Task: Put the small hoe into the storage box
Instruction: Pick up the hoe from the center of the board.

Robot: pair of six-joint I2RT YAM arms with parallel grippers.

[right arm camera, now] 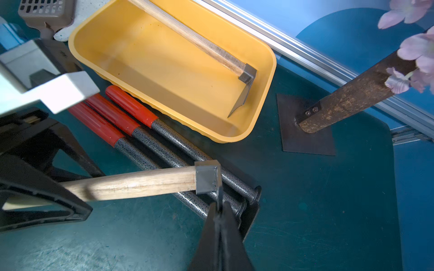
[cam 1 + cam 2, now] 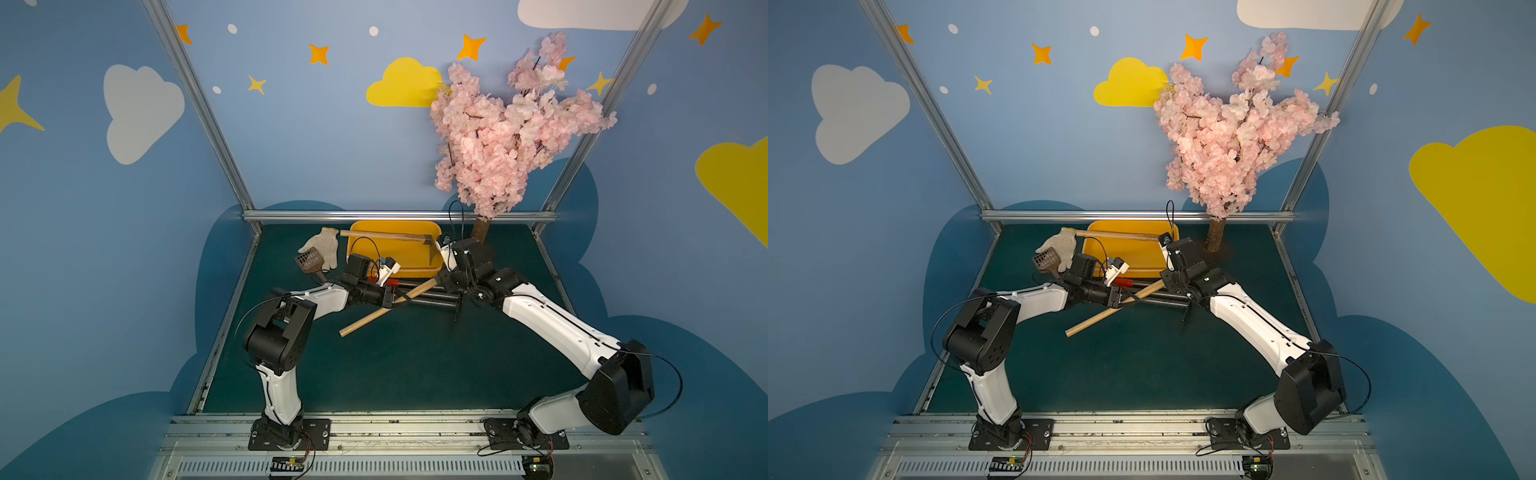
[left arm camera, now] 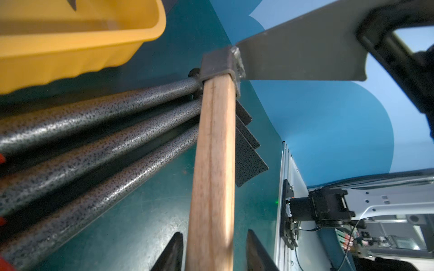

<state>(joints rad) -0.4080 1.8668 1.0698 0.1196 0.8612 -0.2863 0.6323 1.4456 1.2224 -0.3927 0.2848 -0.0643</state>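
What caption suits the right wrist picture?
Right gripper, jaws shut on the small hoe blade, beside the storage box holding another hoe.

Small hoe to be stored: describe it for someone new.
Find the yellow storage box at the table's back edge. Just in front, a wooden-handled small hoe slants across three speckled tools with red grips. Its twin lies inside the box; this one's blade is pinched by the right gripper.

1. Saw plain yellow-orange on the storage box [image 1: 150, 61].
2. Noted pale wood grain and dull grey on the small hoe [image 1: 141, 183].
3. Found red grips, black-speckled grey shafts on three tools [image 1: 169, 152].
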